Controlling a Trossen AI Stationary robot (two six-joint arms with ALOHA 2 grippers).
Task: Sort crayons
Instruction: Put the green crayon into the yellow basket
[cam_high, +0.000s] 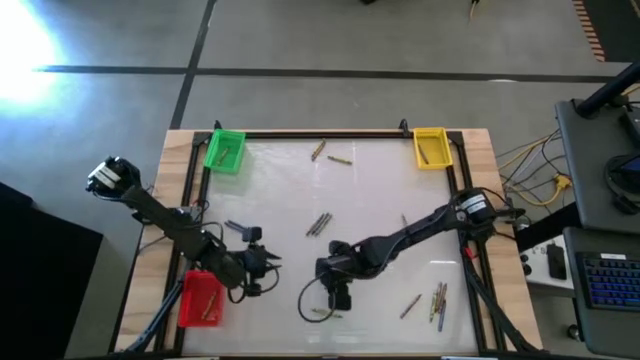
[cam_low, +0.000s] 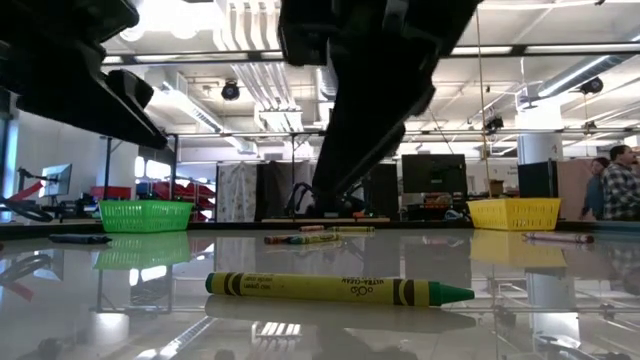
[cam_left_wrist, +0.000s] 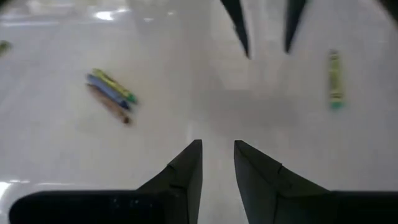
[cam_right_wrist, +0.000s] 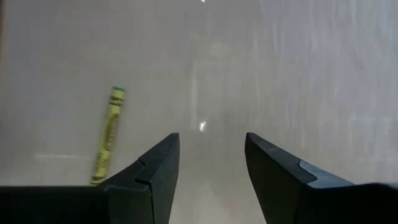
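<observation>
Both my arms reached in over the white surface (cam_high: 380, 220), near its front edge. My left tool (cam_high: 268, 270) hung beside the red bin (cam_high: 200, 298), its fingers (cam_left_wrist: 186, 171) parted by a narrow gap with nothing between them. My right tool (cam_high: 340, 298) pointed down and to the left over the front middle, fingers (cam_right_wrist: 158, 165) spread wider, also empty. A yellow-green crayon (cam_right_wrist: 108, 135) lay flat on the surface just beside the right tool, not touching it; from the low camera the same crayon (cam_low: 338, 289) stretched across the foreground, green tip to that picture's right. Three crayons (cam_left_wrist: 111, 95), green, blue and brown, lay side by side in a tight bunch ahead of the left tool. From above, three sat at the middle of the surface, two more (cam_high: 330, 154) lay near the back edge between the green bin (cam_high: 224, 150) and the yellow bin (cam_high: 431, 147), and a small group (cam_high: 438, 300) rested at the front right, with one (cam_high: 410, 306) apart just beside them. A crayon showed inside each of the green, yellow and red bins; colours there too small to tell. A person (cam_low: 620, 183) stood in the room behind the surface.
</observation>
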